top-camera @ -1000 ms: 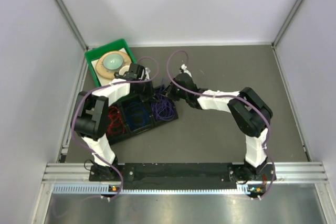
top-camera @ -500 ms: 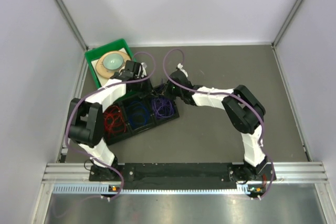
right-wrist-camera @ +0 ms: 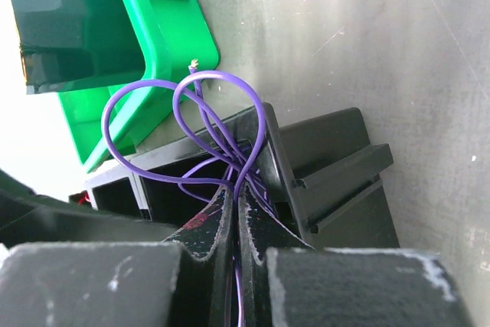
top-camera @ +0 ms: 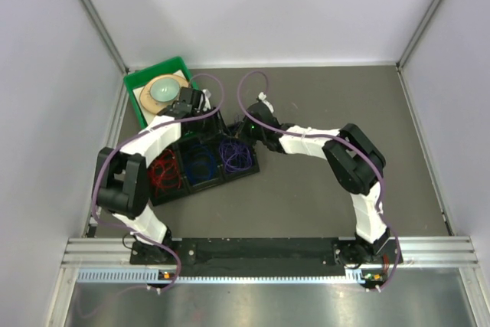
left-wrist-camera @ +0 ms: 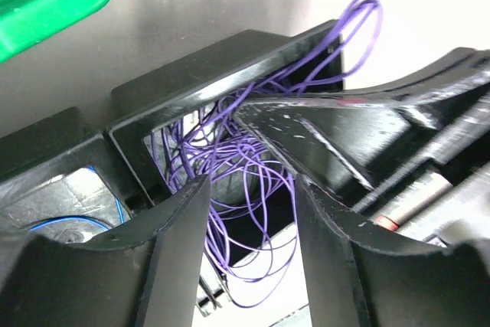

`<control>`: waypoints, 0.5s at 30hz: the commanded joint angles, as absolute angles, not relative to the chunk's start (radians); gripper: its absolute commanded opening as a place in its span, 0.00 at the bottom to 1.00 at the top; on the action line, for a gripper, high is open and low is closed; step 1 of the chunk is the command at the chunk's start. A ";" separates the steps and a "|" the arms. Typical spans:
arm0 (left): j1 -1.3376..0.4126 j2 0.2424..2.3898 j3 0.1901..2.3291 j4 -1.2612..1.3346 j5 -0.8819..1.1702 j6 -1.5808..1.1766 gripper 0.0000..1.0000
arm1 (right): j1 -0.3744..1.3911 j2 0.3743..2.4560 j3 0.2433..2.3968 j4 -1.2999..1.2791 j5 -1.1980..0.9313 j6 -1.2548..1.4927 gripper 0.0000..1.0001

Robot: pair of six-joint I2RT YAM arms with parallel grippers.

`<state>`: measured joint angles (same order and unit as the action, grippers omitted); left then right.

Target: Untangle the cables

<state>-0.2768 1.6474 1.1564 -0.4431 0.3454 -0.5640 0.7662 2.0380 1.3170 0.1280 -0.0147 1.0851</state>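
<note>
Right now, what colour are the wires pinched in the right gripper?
Purple wires, clamped in the shut right gripper; the right wrist view shows them best.

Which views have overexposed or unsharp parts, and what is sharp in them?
Left wrist view: upper right corner burnt out to white, left end effector's fingers soft, purple cables sharp. Right wrist view: white overexposed patch at the left edge, right end effector's fingers blurred. Top external view: evenly lit, glare on the metal strip in front.

Blue cable (left-wrist-camera: 65, 225) partly behind left fingers (left-wrist-camera: 180, 266)
</note>
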 commanded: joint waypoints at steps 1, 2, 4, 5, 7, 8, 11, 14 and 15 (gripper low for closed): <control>-0.278 1.530 1.158 -0.408 0.316 -0.578 0.54 | 0.785 2.071 1.315 0.037 0.018 1.080 0.00; -0.278 1.517 1.158 -0.403 0.310 -0.578 0.54 | 0.788 2.071 1.313 0.037 0.021 1.074 0.00; -0.275 1.487 1.155 -0.391 0.295 -0.586 0.54 | 0.793 2.071 1.318 0.026 0.032 1.065 0.00; -0.272 1.477 1.155 -0.387 0.298 -0.589 0.54 | 0.795 2.071 1.321 0.018 0.038 1.051 0.00; -0.258 1.462 1.154 -0.385 0.304 -0.604 0.54 | 0.802 2.075 1.344 -0.032 0.070 1.031 0.00; -0.249 1.456 1.151 -0.385 0.319 -0.612 0.54 | 0.810 2.080 1.362 -0.069 0.089 1.017 0.00; -0.213 1.427 1.132 -0.361 0.348 -0.649 0.52 | 0.834 2.117 1.465 -0.225 0.168 0.971 0.00; -0.176 1.387 1.111 -0.357 0.351 -0.669 0.52 | 0.859 2.155 1.563 -0.358 0.276 0.939 0.00; -0.167 1.378 1.111 -0.359 0.350 -0.669 0.52 | 0.865 2.172 1.590 -0.389 0.291 0.934 0.00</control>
